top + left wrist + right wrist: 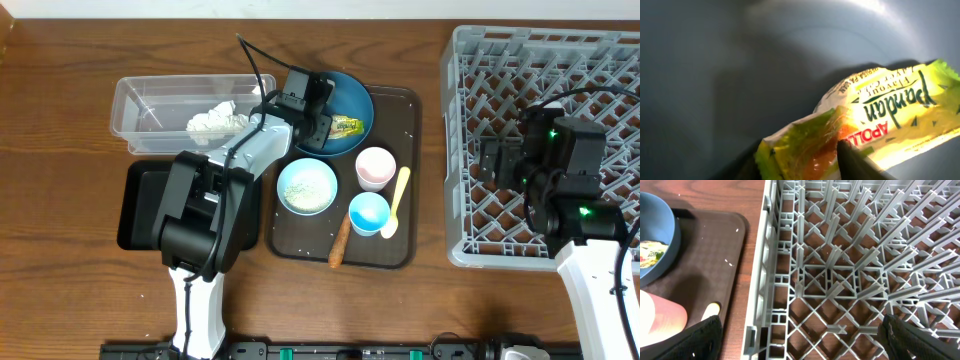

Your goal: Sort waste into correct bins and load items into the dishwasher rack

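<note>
The yellow-green snack wrapper (347,126) (880,115) lies in the large dark-blue bowl (358,95) (740,60). My left gripper (325,120) (800,165) is down inside the bowl, its fingers closed in on the wrapper's crumpled end. My right gripper (490,160) (800,340) is open and empty over the left part of the light-grey dishwasher rack (600,60) (840,255). The crumpled tissue (215,118) lies in the clear tub (135,100). The black tray (140,200) is partly hidden by my left arm.
On the dark brown serving tray (400,255) stand the white bowl (307,187) with crumbs, the pink cup (375,167), the blue cup (368,212), the yellow spoon (397,200) and the brown stick (340,243). The rack holds nothing.
</note>
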